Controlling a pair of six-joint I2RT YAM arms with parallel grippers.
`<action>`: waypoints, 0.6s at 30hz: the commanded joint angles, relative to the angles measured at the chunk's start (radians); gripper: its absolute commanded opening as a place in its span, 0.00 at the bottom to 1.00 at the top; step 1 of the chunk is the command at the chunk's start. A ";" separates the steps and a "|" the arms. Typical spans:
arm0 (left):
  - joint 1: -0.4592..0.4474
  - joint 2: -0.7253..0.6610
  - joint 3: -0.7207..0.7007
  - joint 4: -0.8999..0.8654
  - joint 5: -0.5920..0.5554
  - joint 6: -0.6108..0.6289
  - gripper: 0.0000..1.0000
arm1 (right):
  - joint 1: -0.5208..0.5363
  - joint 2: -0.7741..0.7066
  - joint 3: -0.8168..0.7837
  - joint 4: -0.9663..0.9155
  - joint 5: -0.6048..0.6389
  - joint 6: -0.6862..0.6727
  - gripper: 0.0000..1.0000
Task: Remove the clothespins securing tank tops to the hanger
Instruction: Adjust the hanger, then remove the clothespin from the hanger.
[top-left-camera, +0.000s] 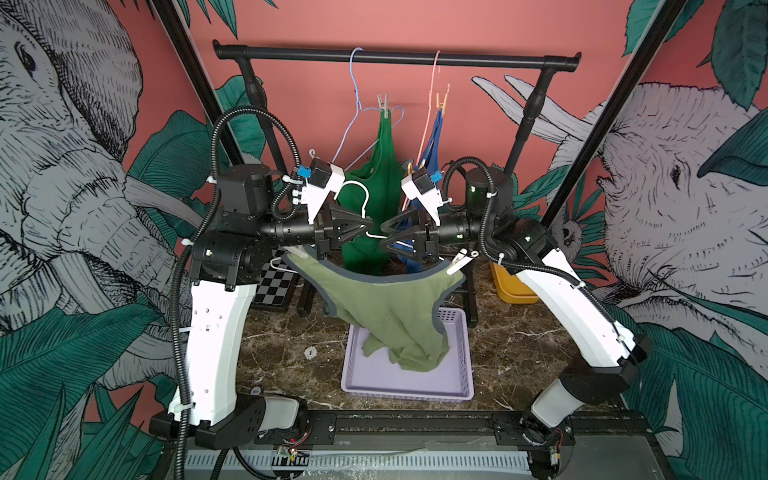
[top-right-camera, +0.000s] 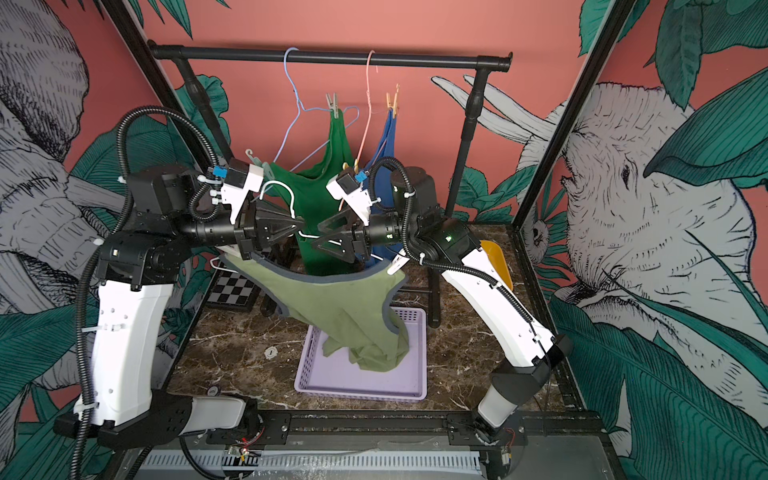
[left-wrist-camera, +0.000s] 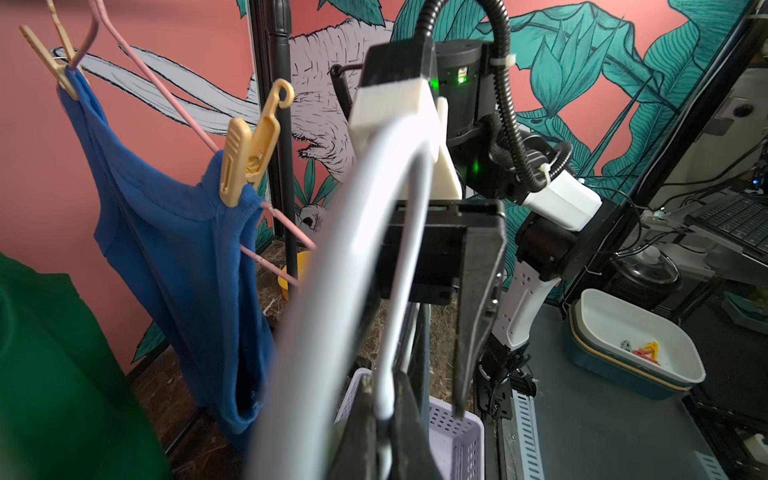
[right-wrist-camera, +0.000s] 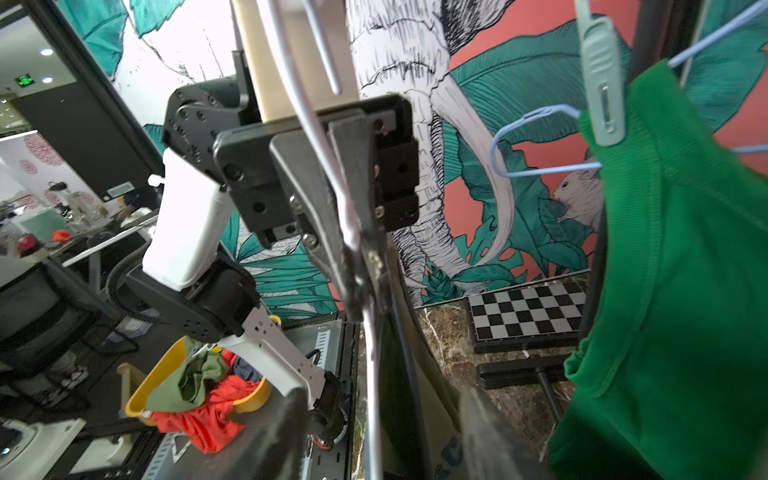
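Two black robot arms with white shells meet in front of a black rail (top-left-camera: 395, 56). The left gripper (top-left-camera: 371, 227) is clamped shut on the thin wire of a white hanger (top-left-camera: 362, 195). The right gripper (top-left-camera: 382, 236) faces it with its triangular jaws spread apart, the wire running between them. From this hanger droops the olive tank top (top-left-camera: 386, 303), soft knit with dark grey trim. A white clothespin (top-left-camera: 462, 259) pinches its strap at the hanger's right end, and its crumpled hem rests inside a perforated lavender basket (top-left-camera: 465, 374). Behind, on the rail, a ribbed green tank top (top-left-camera: 382, 166) hangs from a pale blue hanger (top-left-camera: 355, 104), held at one strap by a grey clothespin (top-left-camera: 384, 107). Beside it a blue tank top (top-left-camera: 434, 141) hangs from a pink hanger (top-left-camera: 432, 95), fastened by a yellow-orange clothespin (top-left-camera: 441, 102); the left wrist view shows a second yellow clothespin (left-wrist-camera: 245, 164), ridged plastic with a hooked tip, on its other strap. The basket stands on a dark brown marble tabletop (top-left-camera: 519, 345) veined in white. The walls (top-left-camera: 685, 208) show line-drawn elephants and teal leaves on coral pink.
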 joint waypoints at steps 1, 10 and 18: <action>-0.004 -0.024 0.015 -0.063 -0.001 0.069 0.00 | -0.065 -0.059 0.007 0.024 0.096 0.013 0.67; -0.004 -0.039 -0.045 -0.159 0.029 0.173 0.00 | -0.395 -0.462 -0.533 0.469 -0.107 0.365 0.70; -0.003 0.025 0.036 -0.125 0.108 0.109 0.00 | -0.409 -0.812 -0.904 0.484 -0.066 0.422 0.84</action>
